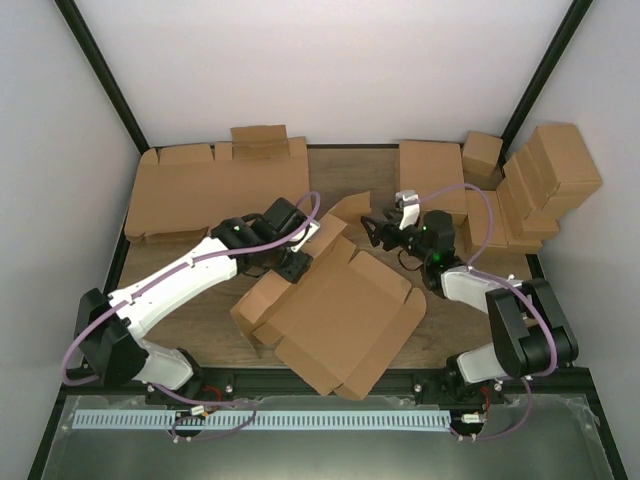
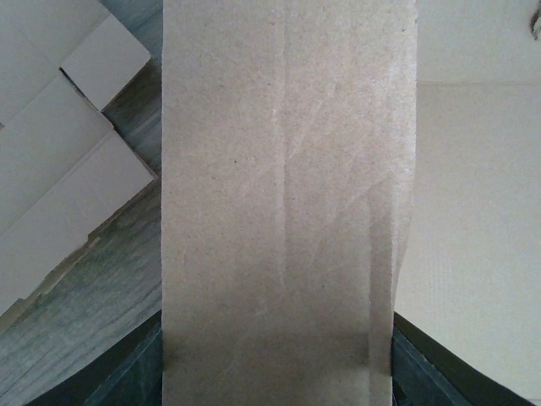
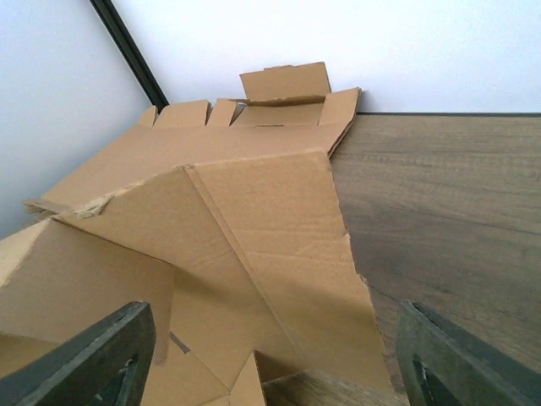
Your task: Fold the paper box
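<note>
Tabletop: We see a dark wood-grain tabletop (image 1: 350, 175) closed in by white walls, carrying all the cardboard.

Paper box: The plain brown corrugated cardboard paper box (image 1: 345, 315) lies in the middle of the tabletop, between the two arms. Its corner overhangs the near edge. Its wide panel lies open and turned at an angle. The left side wall stands up, and a pointed flap (image 1: 350, 208) rises at the far end.

Blank pile: A pile of flat brown cardboard blanks (image 1: 200, 195) rests at the far left, its tabs against the back wall. It sits apart from the paper box.

Finished boxes: We count several small, chunky brown cardboard boxes (image 1: 540, 175) stacked at the far right corner.

Left end effector: The left end effector (image 1: 292, 265) sits at the raised left wall of the paper box. From the left wrist, a cardboard panel (image 2: 287, 211) fills the whole gap between its dark fingers (image 2: 139, 364), which meet both of its edges, so we read it as clamped across that panel.

Right end effector: The right end effector (image 1: 372, 232) hovers just beside the far flap. From the right wrist, its fingers (image 3: 93, 364) stand spread wide with nothing gripped. The raised cardboard lies ahead of them.
</note>
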`<action>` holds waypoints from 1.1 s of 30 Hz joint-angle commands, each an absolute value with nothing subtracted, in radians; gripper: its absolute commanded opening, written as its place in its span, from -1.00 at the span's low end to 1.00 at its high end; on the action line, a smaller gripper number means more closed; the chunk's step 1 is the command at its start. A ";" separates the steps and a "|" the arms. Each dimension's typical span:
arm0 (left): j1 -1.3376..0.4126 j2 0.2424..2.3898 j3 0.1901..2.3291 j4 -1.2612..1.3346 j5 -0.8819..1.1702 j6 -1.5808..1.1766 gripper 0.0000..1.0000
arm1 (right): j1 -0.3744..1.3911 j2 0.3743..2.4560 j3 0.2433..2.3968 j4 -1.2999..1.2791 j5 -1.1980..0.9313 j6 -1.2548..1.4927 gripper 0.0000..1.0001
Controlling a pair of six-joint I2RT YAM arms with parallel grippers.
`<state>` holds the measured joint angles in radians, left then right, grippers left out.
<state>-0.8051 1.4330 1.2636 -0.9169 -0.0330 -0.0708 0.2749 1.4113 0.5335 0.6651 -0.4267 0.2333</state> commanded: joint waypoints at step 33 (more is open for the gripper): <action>-0.807 1.429 1.258 -0.913 -0.038 -0.054 0.17 | 0.141 1.760 0.912 0.508 -1.024 -0.136 0.14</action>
